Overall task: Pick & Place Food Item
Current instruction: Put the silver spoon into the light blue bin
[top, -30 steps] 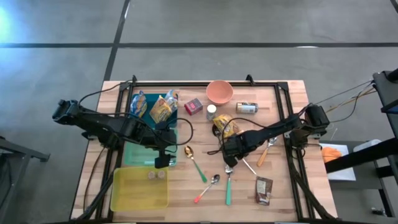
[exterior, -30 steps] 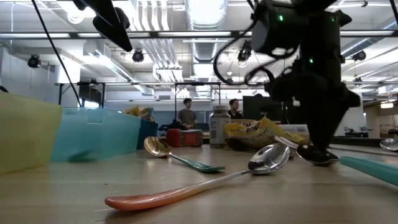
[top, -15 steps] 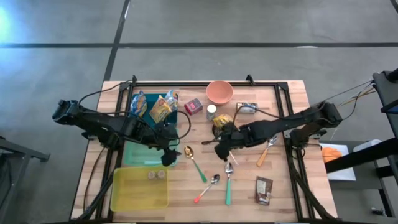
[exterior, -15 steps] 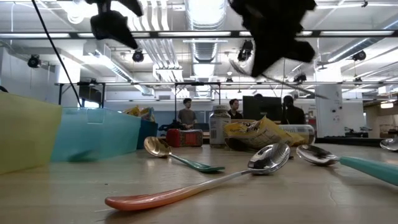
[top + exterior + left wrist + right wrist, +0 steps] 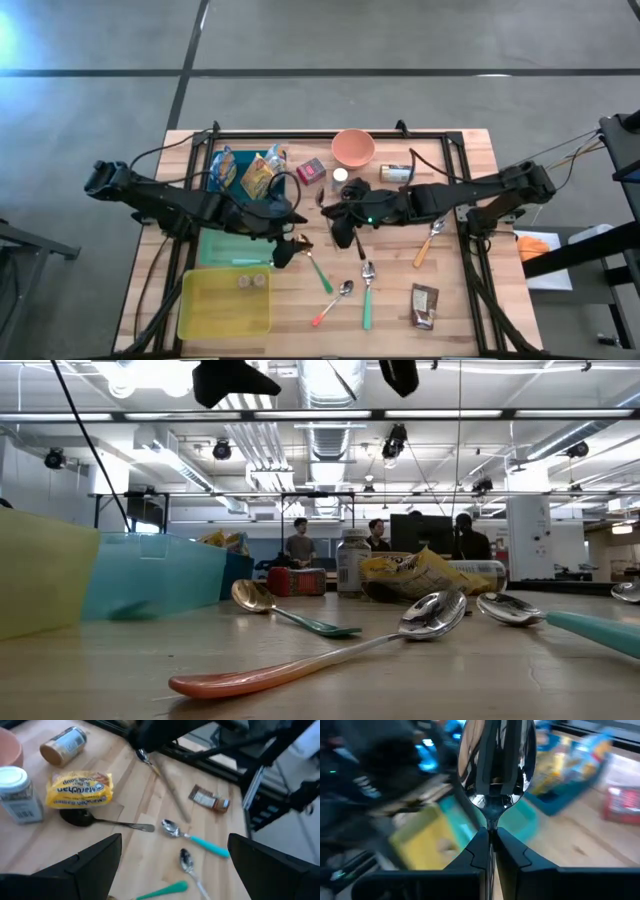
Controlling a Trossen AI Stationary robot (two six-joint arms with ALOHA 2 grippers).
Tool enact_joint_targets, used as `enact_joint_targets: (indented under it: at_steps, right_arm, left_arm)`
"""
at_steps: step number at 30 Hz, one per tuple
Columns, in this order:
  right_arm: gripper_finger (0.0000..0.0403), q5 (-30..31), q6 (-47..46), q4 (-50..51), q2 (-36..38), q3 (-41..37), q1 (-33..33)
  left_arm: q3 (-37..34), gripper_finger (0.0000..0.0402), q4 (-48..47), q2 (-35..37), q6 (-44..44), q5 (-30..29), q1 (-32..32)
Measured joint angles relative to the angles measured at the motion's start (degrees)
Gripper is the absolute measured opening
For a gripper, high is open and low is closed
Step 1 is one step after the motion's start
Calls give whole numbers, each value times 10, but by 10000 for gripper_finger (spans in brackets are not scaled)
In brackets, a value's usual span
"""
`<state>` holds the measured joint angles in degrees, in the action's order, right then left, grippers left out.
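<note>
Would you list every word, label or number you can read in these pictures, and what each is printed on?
"Noodle Soup": on the yellow soup packet, upside down in the left wrist view; the other line of print there is too blurred.
Jar label: barcode, print unreadable.
Can: label too blurred.
Brown packet: print too small.
Blue bin's snack bags: unreadable.

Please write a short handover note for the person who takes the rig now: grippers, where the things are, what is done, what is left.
Right gripper: shut on a metal spoon, lifted above the table middle.
Left gripper: open, empty, above the gold spoon beside the teal bin.
Yellow soup packet and spice jar lie on the table.
Yellow bin: two small items inside.
Left: set the spoon down; the target is unclear.
</note>
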<state>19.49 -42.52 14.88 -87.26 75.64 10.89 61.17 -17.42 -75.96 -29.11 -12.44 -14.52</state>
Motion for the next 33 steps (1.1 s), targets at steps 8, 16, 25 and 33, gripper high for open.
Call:
enact_joint_targets:
  at_steps: [8, 16, 25, 33]
  right_arm:
    - [10, -42, 48, -51, 0, -3, 5]
    - [10, -45, 110, -140, 0, -3, 6]
    - [11, -44, 161, -212, 2, -3, 6]
    - [11, -46, 163, -211, 16, -3, 6]
  left_arm:
    - [-28, 372, 49, 0, 43, -8, 0]
    - [-50, 372, 209, 0, 52, 19, 1]
    - [-72, 350, 343, 2, 54, 20, 10]
    - [-72, 262, 347, 1, 67, 31, 10]
